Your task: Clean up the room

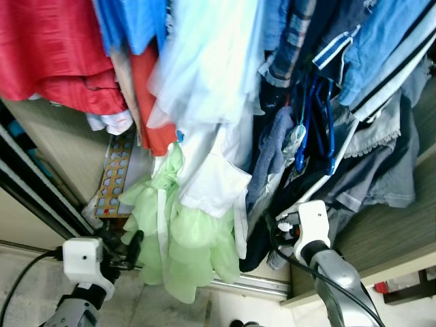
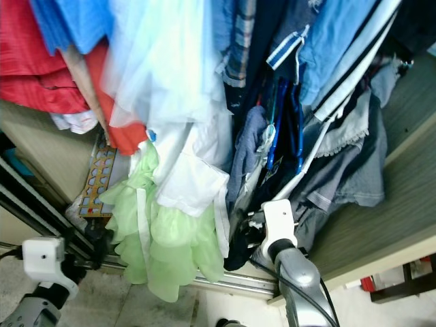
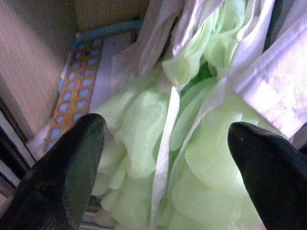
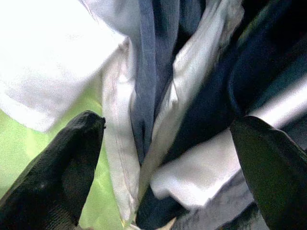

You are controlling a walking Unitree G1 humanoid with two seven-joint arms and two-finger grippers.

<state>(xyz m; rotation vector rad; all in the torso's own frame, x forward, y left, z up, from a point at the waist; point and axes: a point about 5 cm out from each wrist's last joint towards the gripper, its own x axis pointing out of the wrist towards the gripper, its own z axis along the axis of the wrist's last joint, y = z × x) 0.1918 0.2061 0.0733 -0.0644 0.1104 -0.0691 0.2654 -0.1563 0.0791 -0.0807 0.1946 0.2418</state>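
In the left eye view, clothes crowd the wardrobe: a pale green dress (image 1: 180, 238) hangs at lower centre beside a white shirt (image 1: 214, 180), with blue hangers (image 1: 315, 122) at centre right. Nothing looks tidied yet.

In the left wrist view, the left end effector (image 3: 165, 158) is spread, empty, before the dress.

In the right wrist view, the right end effector (image 4: 168, 163) is released, facing dark garments (image 4: 206, 105).
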